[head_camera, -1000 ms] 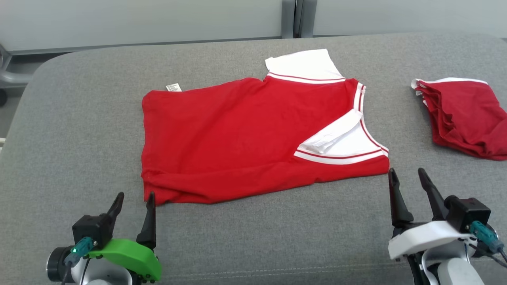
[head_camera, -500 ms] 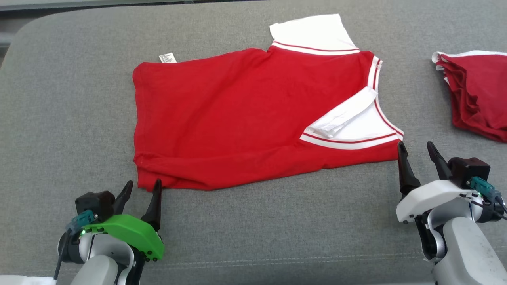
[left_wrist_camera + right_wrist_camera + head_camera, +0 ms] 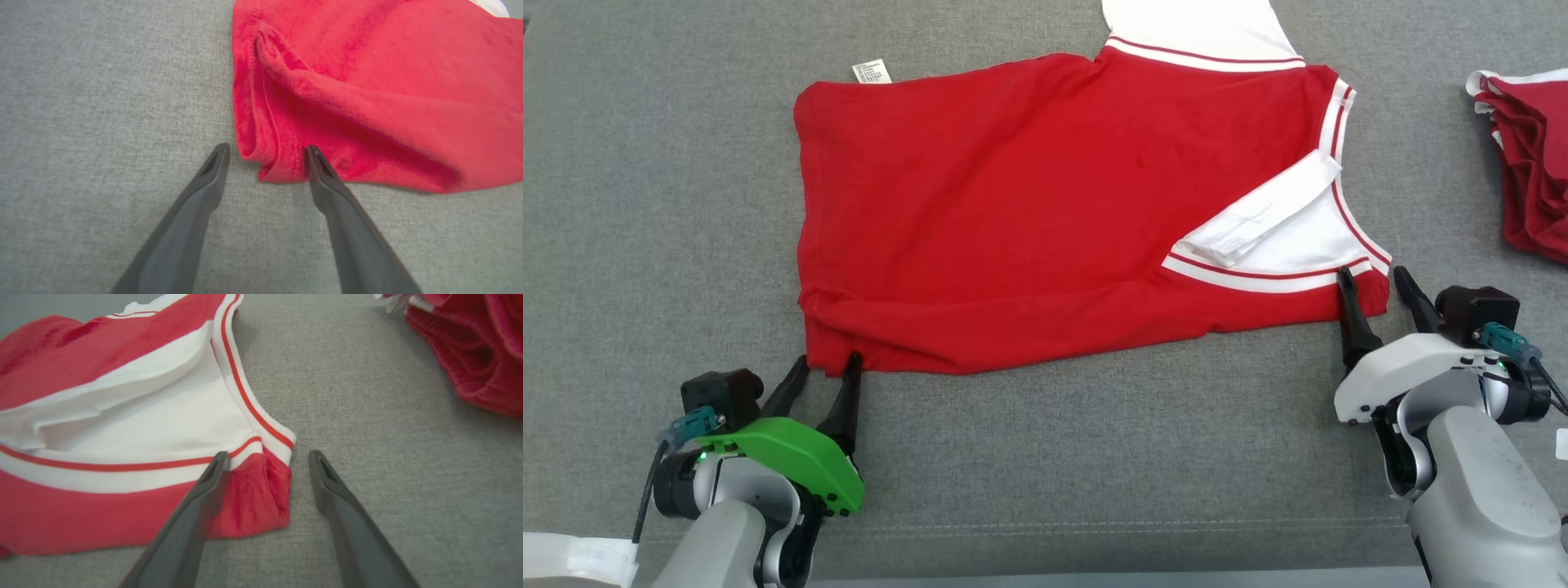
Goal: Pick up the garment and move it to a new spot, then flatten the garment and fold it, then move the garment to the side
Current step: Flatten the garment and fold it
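A red garment point(image 3: 1029, 204) with white, red-striped trim lies spread on the grey cushion, its white sleeve at the top edge of the head view. My left gripper point(image 3: 827, 367) is open at the garment's near left corner point(image 3: 265, 163), which sits between its fingertips. At the near right corner point(image 3: 261, 490), my right gripper point(image 3: 1372, 282) is open too, one finger over the red hem and the other on bare cushion.
A second red cloth with white trim point(image 3: 1531, 163) lies bunched at the right edge, also seen in the right wrist view as a crumpled red cloth point(image 3: 470, 351). Grey cushion point(image 3: 1094, 457) stretches in front of the garment between both arms.
The camera has tilted down and nearer. Both grippers have come down at the garment's near corners, and their fingers now straddle the hem.
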Available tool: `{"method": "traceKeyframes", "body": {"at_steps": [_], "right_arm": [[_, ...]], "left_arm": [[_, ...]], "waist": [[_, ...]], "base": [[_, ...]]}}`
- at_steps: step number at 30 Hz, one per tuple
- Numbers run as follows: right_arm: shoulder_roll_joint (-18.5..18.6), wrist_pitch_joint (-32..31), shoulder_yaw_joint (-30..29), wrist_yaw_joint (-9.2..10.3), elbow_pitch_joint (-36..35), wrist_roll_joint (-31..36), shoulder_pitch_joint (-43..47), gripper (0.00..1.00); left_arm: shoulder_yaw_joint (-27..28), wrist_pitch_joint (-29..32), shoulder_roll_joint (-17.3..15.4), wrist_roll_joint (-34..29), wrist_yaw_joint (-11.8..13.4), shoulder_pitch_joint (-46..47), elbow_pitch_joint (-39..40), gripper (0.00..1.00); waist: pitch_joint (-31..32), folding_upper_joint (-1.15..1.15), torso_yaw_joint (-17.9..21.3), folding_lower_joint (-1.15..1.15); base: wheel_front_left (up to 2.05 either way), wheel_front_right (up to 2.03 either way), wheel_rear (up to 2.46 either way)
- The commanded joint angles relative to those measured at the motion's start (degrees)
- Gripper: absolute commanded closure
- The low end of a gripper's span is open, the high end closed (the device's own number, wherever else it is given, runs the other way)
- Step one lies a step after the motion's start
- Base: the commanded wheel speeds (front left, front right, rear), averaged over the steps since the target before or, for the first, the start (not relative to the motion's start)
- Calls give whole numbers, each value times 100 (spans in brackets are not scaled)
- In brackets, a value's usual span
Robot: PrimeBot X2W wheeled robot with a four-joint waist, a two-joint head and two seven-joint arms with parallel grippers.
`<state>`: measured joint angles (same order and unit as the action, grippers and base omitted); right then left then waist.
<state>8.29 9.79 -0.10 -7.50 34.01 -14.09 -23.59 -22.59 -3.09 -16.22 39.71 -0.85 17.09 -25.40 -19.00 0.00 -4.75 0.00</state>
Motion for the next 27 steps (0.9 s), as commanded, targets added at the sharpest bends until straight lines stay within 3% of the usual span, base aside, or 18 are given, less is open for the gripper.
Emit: {"method": "traceKeyframes", "body": {"at_steps": [1,2,12,20,27], "right_arm": [[27,18,46,3,82,-48,-10,100],[29,28,64,3,123,-87,-30,100],[120,107,39,6,-122,-613,294,100],[115,-236,-227,6,-1081,-888,1179,100],[-229,-659,-623,6,-2137,-832,2156,100]], "left_arm": [[-40,40,28,52,-42,35,-44,88],[-38,48,32,77,-62,28,-39,100],[-2,257,-201,255,-78,-408,499,100],[-27,664,-547,381,22,-919,1281,100],[5,932,-782,501,179,-1376,1788,100]], "waist": [[-2,0,-2,0],[2,0,-4,0],[176,0,-69,0],[349,0,-93,0],[421,0,15,0]], "base": [[0,0,0],[0,0,0],[0,0,0],[0,0,0],[0,0,0]]}}
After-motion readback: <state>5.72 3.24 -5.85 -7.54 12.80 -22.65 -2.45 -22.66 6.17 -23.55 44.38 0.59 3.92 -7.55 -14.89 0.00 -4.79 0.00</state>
